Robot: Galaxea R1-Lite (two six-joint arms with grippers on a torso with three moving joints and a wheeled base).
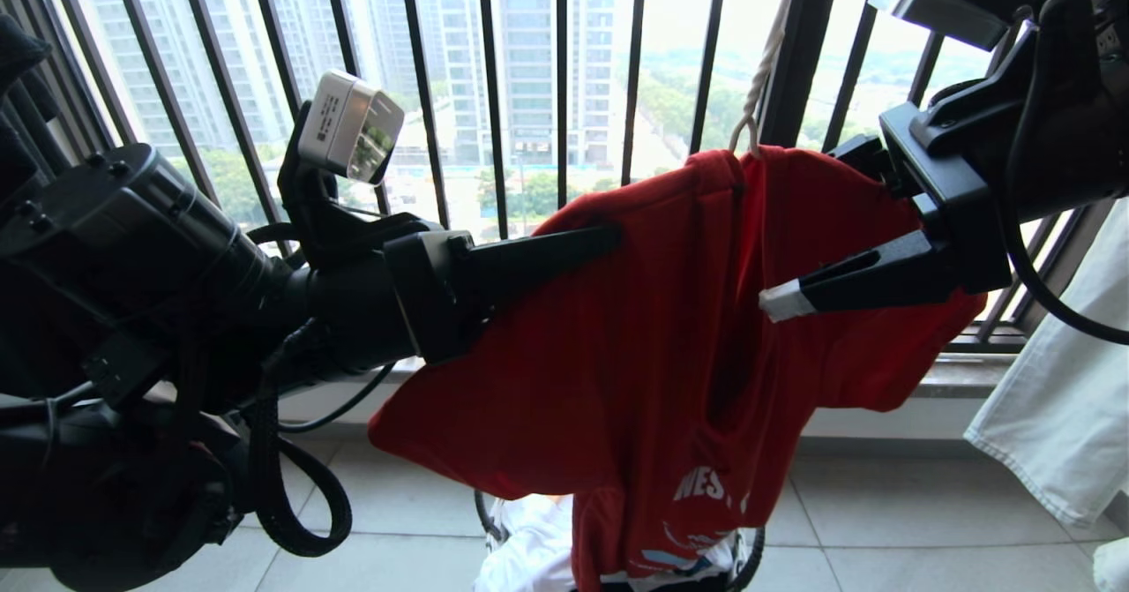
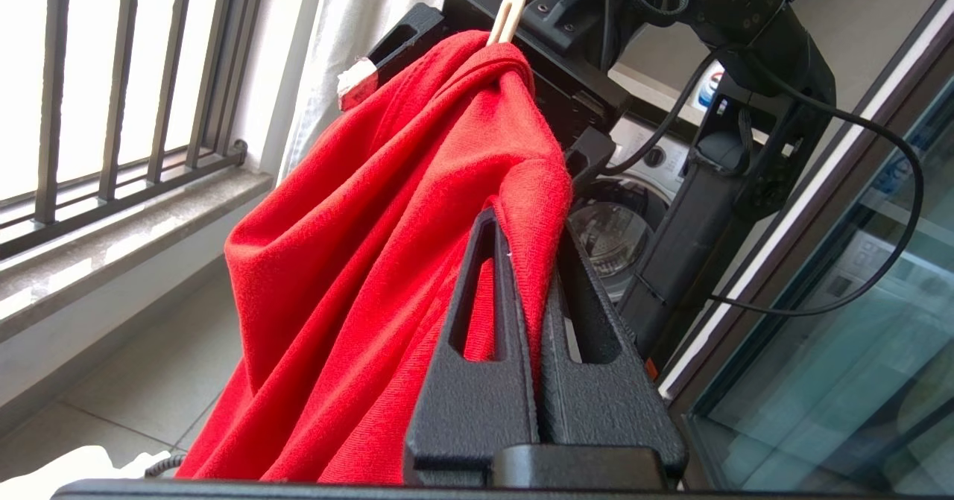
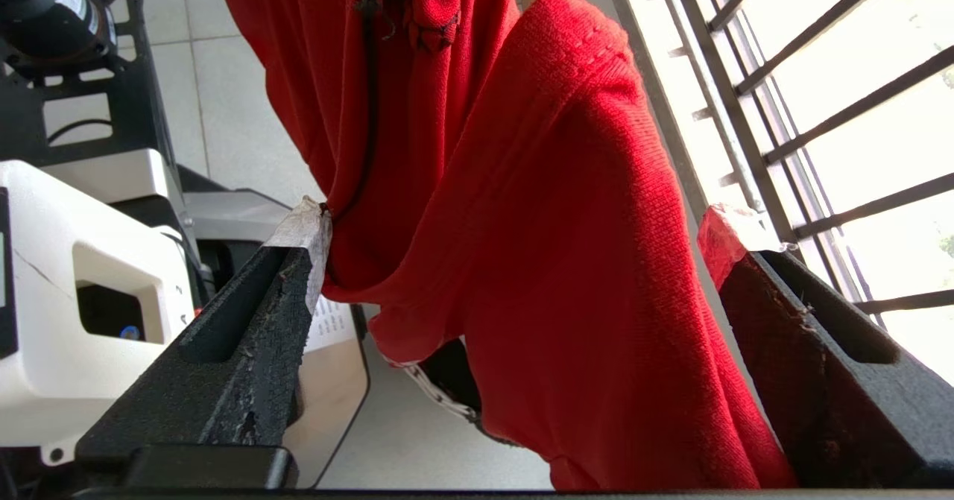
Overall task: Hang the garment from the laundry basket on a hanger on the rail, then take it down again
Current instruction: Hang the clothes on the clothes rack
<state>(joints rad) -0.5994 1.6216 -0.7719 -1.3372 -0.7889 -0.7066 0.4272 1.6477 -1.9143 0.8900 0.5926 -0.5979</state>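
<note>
Balcony setting: black window railing behind, tiled floor below, pale garment off to the right gripper's outer side.

Red garment hung on the cream hanger, of which only the hook shows. Long axis vertical, neck up at the hook, hem down over the laundry basket directly beneath. Lettering low on the front, partly folded in.

Left gripper: clenched on a fold of the garment's shoulder, cloth pinched between both fingers, fingers pointing level toward the hanger hook.

Right gripper: spread wide, gripping nothing. Other shoulder of the garment hangs between its two fingers; near, taped fingertip lies in front of the cloth, far finger behind it. Contact with cloth not determinable.
</note>
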